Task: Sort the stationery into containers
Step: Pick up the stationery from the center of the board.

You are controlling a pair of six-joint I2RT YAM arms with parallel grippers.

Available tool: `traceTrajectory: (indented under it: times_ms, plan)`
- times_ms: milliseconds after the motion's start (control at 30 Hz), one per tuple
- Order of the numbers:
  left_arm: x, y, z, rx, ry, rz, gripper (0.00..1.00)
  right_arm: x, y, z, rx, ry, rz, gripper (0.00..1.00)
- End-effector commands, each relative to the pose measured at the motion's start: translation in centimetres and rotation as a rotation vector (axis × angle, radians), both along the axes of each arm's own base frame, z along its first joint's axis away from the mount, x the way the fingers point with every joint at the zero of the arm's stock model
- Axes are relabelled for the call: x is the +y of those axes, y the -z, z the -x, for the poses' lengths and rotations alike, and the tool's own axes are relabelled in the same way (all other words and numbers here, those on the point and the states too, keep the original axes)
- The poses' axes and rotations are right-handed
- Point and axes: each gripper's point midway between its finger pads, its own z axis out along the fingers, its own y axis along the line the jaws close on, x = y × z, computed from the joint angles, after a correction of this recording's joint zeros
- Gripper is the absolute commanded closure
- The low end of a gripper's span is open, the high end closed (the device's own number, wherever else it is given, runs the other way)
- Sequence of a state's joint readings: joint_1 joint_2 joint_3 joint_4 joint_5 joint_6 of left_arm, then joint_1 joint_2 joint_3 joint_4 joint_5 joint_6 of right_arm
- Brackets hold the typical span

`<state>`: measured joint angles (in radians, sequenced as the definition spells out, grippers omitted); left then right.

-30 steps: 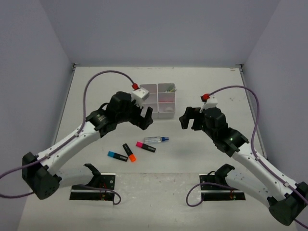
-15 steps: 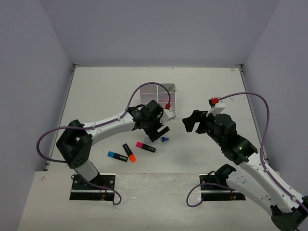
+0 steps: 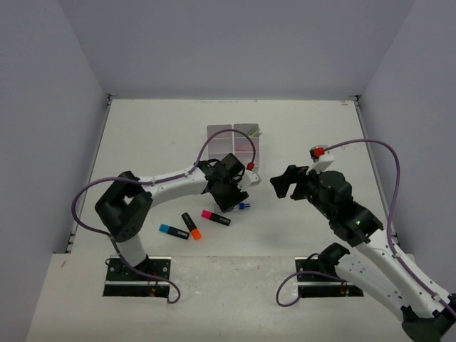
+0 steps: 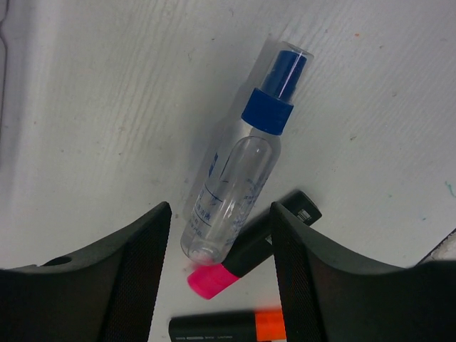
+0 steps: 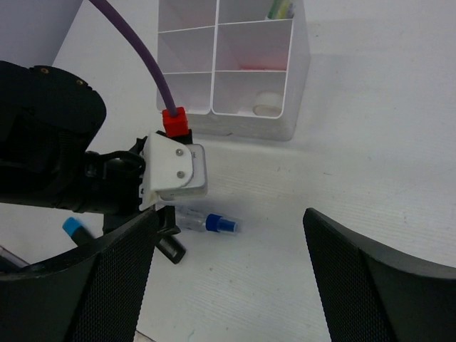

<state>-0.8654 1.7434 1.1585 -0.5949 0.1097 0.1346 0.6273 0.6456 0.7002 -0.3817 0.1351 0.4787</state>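
A clear glue pen with a blue cap (image 4: 246, 167) lies on the table between my left gripper's open fingers; its cap also shows in the top view (image 3: 244, 206). My left gripper (image 4: 221, 278) hovers just above it, empty. A pink-ended highlighter (image 4: 249, 253) lies against the pen's base, and an orange-ended one (image 4: 235, 328) lies beyond it. A blue-ended highlighter (image 3: 173, 231) lies further left. The white organiser tray (image 3: 233, 130) stands behind my left gripper (image 3: 229, 201). My right gripper (image 3: 280, 183) is open and empty, off to the right of the pen (image 5: 217, 224).
The tray (image 5: 296, 78) holds a yellow-green item (image 5: 280, 8) in a far compartment, something pink (image 5: 249, 66) in a middle one and a white item (image 5: 267, 104) in the near right one. My left arm's purple cable (image 5: 142, 50) arcs over the tray's left side.
My left arm has swung from beside the tray down and right over the glue pen. My right arm has drawn back a little. The stationery has not moved.
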Motion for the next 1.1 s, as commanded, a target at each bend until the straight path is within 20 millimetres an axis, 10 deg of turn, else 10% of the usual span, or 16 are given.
traceTrajectory:
  times_ms: [0,133,433,633,733,867,1067]
  plan:
    - [-0.8,1.4,0.2,0.021,0.021,0.027,0.41,0.3,-1.6,0.1,-0.041,-0.026,-0.025,0.17]
    - [-0.6,2.7,0.0,0.031,0.003,-0.011,0.45,-0.1,-2.3,0.4,-0.060,-0.019,-0.031,0.17]
    - [-3.1,1.0,-0.8,0.018,-0.005,0.096,0.99,-2.4,-2.7,0.4,-0.065,0.106,-0.047,0.21]
    - [-5.8,-6.7,-2.4,-0.134,-0.059,0.322,1.00,-1.2,-3.2,0.8,-0.026,0.074,-0.122,0.28]
    - [-6.7,-14.0,-3.2,-0.268,-0.158,0.584,1.00,0.3,-3.3,0.9,0.043,0.046,-0.221,0.32]
    - [-6.3,-20.4,-1.1,-0.340,-0.173,0.915,1.00,2.8,-7.0,1.8,-0.002,-0.067,-0.435,0.39]
    - [-6.2,-23.7,1.7,-0.327,-0.087,1.126,1.00,7.0,-10.8,2.1,-0.012,-0.291,-0.484,0.49]
